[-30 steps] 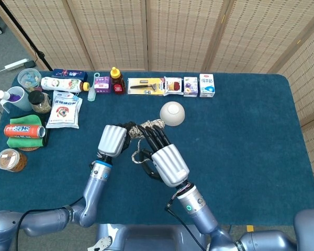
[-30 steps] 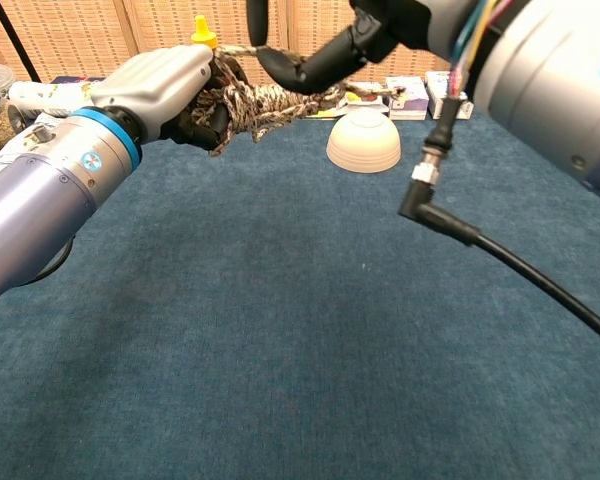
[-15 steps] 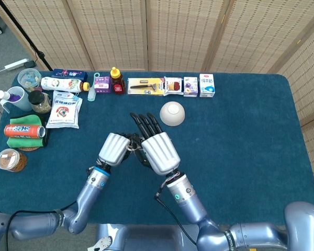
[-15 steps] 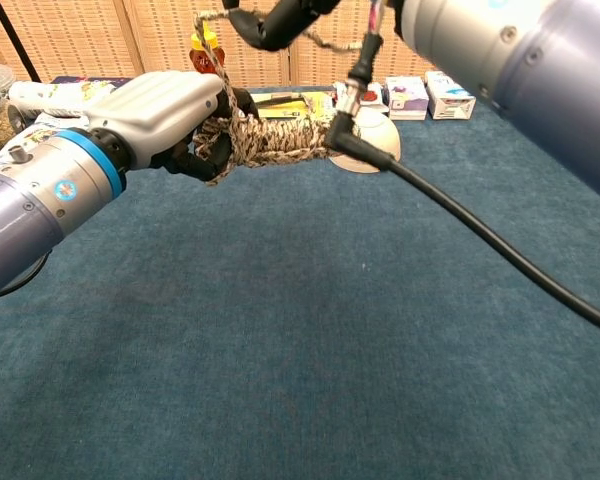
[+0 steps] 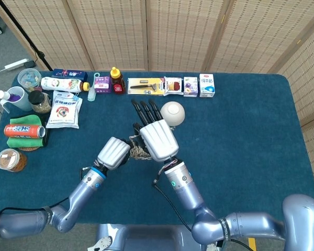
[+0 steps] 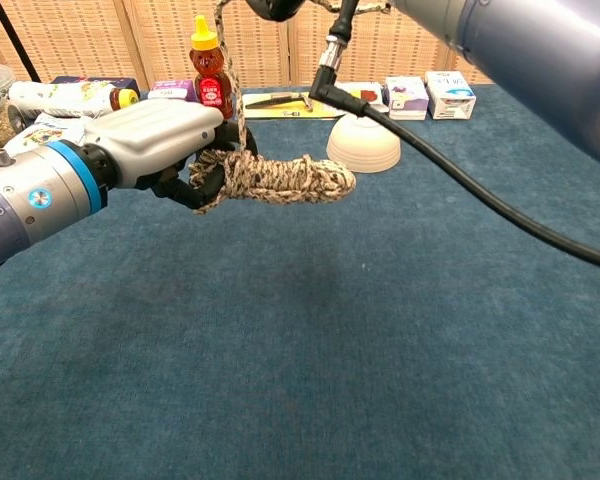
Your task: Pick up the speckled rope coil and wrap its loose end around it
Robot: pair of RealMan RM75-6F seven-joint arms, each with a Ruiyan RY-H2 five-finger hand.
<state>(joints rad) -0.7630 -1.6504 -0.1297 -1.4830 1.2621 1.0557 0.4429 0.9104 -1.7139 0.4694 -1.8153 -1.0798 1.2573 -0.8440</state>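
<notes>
My left hand grips one end of the speckled rope coil and holds it level above the blue table. In the head view the coil shows between the left hand and the right hand. The loose end runs from the coil up in a slack bend to my right hand at the top edge of the chest view, which holds it. In the head view the right hand's dark fingers point away from me, and its back hides the grip.
A white upturned bowl sits just beyond the right hand. A honey bottle and a row of small boxes line the far edge. Bottles, a can and packets crowd the left side. A black cable hangs from the right arm.
The left hand has drawn back toward me and lowered with the coil. The right hand has lifted and moved further out, pulling the loose end up.
</notes>
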